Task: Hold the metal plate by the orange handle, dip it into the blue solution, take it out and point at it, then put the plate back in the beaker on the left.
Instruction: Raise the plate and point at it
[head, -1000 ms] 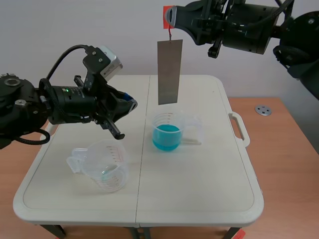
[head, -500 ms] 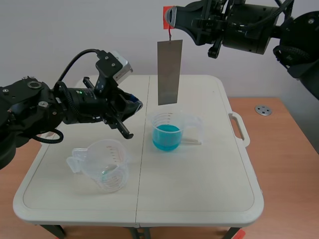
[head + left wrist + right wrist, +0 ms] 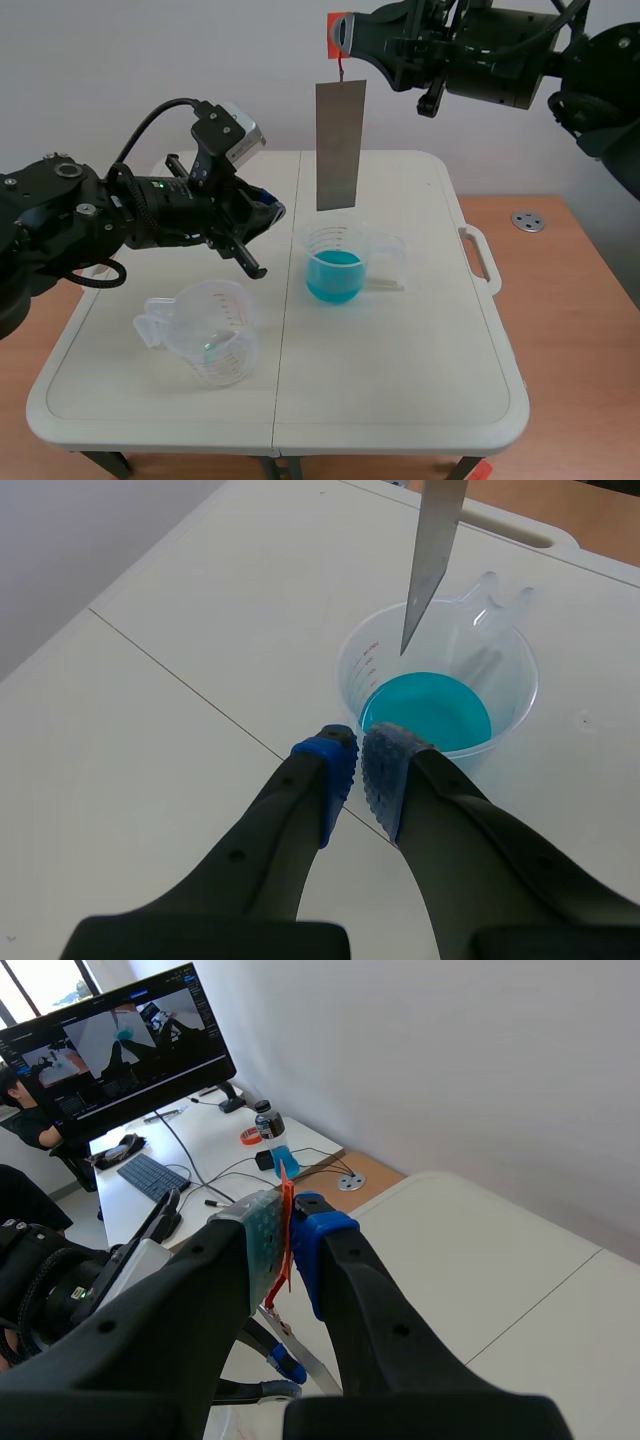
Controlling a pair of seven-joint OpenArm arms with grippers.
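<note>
Nearest the robot, the empty beaker is sitting left of the blue-solution beaker. Just left of that beaker, the left gripper is pointing, fingers closed on nothing, toward the metal plate, which is hanging upright directly above it from the orange handle that the right gripper is pinching.
</note>
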